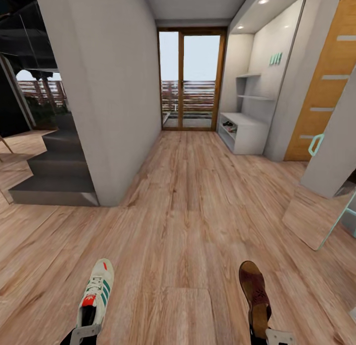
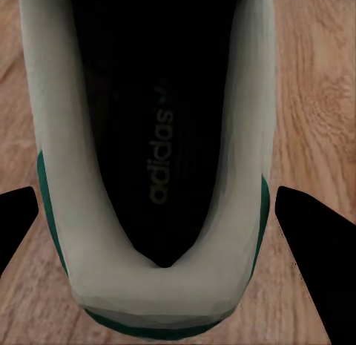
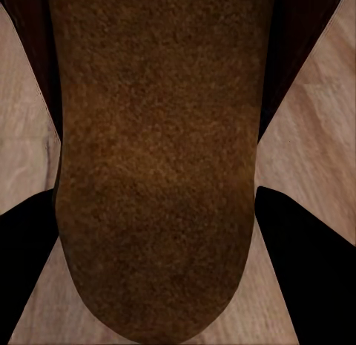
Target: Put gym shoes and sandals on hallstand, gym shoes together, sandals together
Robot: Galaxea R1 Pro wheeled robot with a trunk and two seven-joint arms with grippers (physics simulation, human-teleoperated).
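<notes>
Near, the left pincer [image 1: 85, 333] apparently clamps a gym shoe [image 1: 97, 295], the right pincer [image 1: 277, 336] a sandal [image 1: 255, 296]; carry both level toward the far-right hallstand [image 1: 249, 132].

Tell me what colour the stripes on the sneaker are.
Green, on the white gym shoe, clearest in the head view.

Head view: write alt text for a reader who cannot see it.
A gym shoe in the left end effector and a brown sandal in the right end effector are held low over the corridor floor. Ahead on the right stands the pale grey hallstand; a glass door closes the far end.
</notes>
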